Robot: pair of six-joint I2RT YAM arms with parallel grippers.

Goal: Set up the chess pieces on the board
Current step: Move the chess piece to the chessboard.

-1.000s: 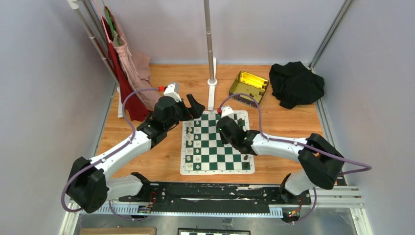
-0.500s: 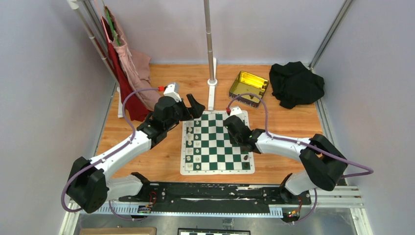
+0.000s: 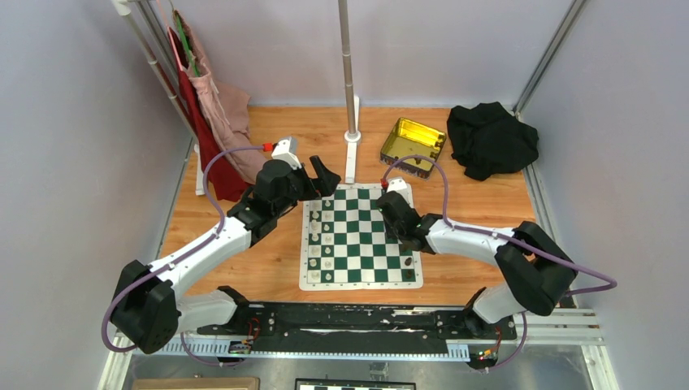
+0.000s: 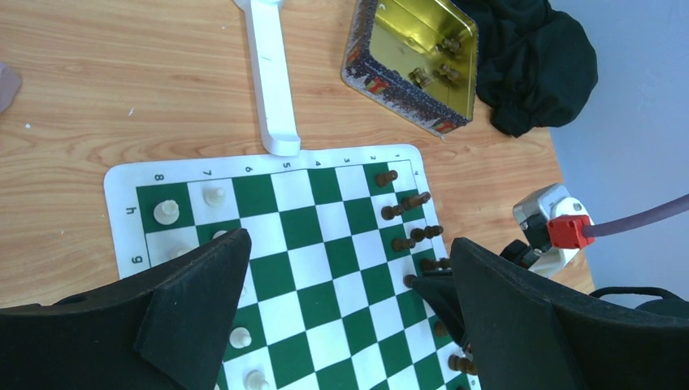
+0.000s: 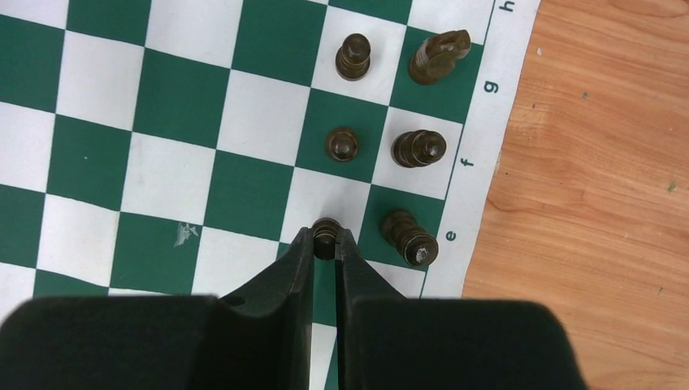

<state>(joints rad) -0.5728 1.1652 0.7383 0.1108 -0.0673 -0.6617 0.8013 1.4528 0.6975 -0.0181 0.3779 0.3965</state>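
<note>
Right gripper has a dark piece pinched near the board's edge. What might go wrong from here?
The held dark piece sits only at the very tips of the right gripper, so it may slip or tip. A neighbouring dark piece stands close beside one finger, and opening or lifting may knock it over on the board.

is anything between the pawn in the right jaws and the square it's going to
Nothing visible. The pawn, pinched by the right gripper, sits over a free white square in row e. The nearest pieces stand apart on their own squares.
</note>
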